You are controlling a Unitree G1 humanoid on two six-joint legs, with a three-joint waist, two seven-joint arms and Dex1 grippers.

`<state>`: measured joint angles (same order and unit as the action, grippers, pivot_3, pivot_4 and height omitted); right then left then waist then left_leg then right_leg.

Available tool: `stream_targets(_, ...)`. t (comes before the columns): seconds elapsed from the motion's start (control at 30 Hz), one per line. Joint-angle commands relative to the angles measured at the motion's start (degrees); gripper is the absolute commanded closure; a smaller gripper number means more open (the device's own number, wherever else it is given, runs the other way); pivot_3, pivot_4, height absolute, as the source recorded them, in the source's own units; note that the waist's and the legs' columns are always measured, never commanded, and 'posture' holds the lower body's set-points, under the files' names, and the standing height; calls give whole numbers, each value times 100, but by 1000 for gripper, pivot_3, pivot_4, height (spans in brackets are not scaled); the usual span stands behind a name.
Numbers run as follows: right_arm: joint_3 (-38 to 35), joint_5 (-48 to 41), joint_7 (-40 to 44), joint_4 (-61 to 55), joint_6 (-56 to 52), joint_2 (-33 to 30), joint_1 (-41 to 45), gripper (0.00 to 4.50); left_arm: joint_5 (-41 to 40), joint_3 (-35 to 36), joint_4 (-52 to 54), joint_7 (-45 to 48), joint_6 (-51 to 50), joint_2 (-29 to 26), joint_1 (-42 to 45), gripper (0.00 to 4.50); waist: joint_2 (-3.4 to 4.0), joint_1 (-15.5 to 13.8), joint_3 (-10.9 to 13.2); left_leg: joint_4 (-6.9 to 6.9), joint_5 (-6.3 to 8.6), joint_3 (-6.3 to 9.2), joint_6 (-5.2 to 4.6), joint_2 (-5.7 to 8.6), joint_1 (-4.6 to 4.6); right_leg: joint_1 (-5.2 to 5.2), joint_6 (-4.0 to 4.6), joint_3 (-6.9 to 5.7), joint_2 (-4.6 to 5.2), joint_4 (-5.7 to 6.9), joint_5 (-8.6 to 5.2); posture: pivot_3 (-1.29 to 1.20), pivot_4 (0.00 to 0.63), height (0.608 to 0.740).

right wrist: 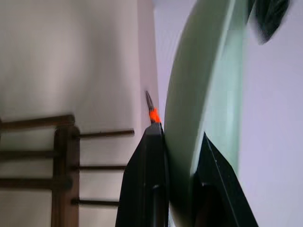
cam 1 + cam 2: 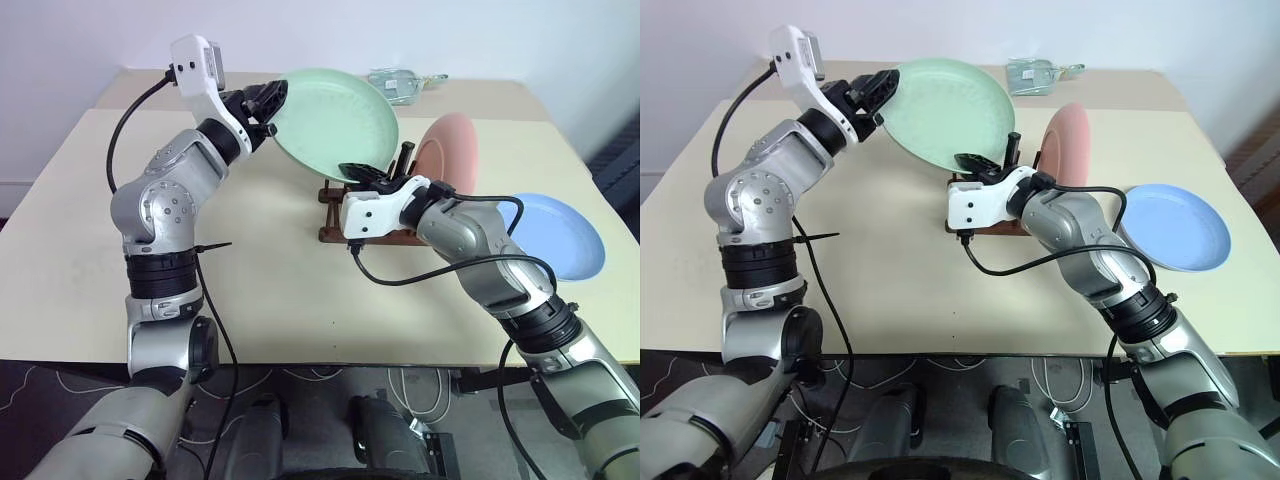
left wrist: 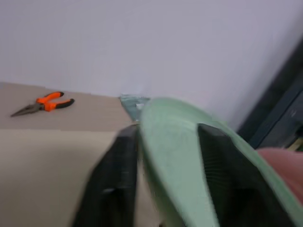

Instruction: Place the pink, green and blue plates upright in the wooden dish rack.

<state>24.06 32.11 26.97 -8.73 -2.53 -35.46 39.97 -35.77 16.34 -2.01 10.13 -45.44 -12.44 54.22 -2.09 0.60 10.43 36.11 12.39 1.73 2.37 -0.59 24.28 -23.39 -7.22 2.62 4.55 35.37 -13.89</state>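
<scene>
From my remote station I can read no lettering, brand, number or sign anywhere. The green plate [image 2: 335, 122], pink plate [image 2: 452, 150], blue plate [image 2: 560, 235] and the wooden dish rack [image 2: 335, 215] carry no markings.

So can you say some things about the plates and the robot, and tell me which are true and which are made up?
1. The round pale green plastic plate is in the air, with both grippers' jaws on its rim. True: left gripper and right gripper.
2. The round pale pink plastic plate lies flat on the table. False: it stands upright in the dark wooden dish rack.
3. The round light blue plastic plate rests on the beige table. True.
4. The orange-handled pliers sit in the dish rack. False: they lie on the table.
</scene>
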Motion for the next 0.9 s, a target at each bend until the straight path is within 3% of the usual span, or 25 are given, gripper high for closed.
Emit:
stream_targets(0.03, -255, 319, -281, -206, 2, 128, -49, 4500, -36, 489, -56, -184, 893, 8, 539, 1440, 0, 7, 0, 0, 0, 0, 0, 0, 0, 0, 0, 0, 0, 0, 0, 0, 150, 732)
stream_targets(0.17, -794, 87, -582, -577, -252, 456, -335, 4500, 750, 571, -676, -161, 2140, -578, 624, 1440, 1, 49, 0, -10, -2, -3, 4, 0, -5, -4, 0, 1, -1, 2, 0, 0, 150, 732)
stream_targets(0.23, -1435, -894, -590, -1155, -690, 1090, -633, 4500, 1469, 61, -966, 421, 2856, -1162, 201, 1440, 7, 74, -4, -18, -3, -5, 5, 0, -16, -3, 0, 4, -2, 6, 0, 0, 150, 732)
stream_targets(0.3, -2025, -2100, -454, -1834, -1419, 1903, -919, 4500, 1701, -311, -1111, 1132, 3312, -1458, -330, 1440, 15, 52, -8, -37, -7, -7, 12, -4, -32, 2, 1, 8, -7, 12, 0, 0, 150, 732)
stream_targets(0.43, -2764, -3867, -708, -2903, -3135, 3315, -1276, 4500, 1849, -858, -1080, 2284, 3929, -1558, -1372, 1440, 15, -38, -8, -41, -16, 4, 26, -6, -35, 20, 4, -3, -6, 10, 0, 0, 150, 732)
stream_targets(0.53, -3066, -4475, -1175, -3208, -3833, 3951, -1392, 4500, 1838, -1135, -982, 2909, 4127, -1570, -2015, 1440, 14, 2, -7, -20, -15, 3, 25, -5, -18, 15, 16, -2, -2, 2, 3, 0, 150, 732)
stream_targets(0.9, -3418, -5321, -1680, -3206, -4500, 3839, -1504, 4500, 949, -1333, 196, 4220, 2966, -1693, -3016, 1440, 25, 50, -1, -25, -15, -1, 24, -13, -18, -4, 36, -1, -4, 16, -1, 0, 150, 732)
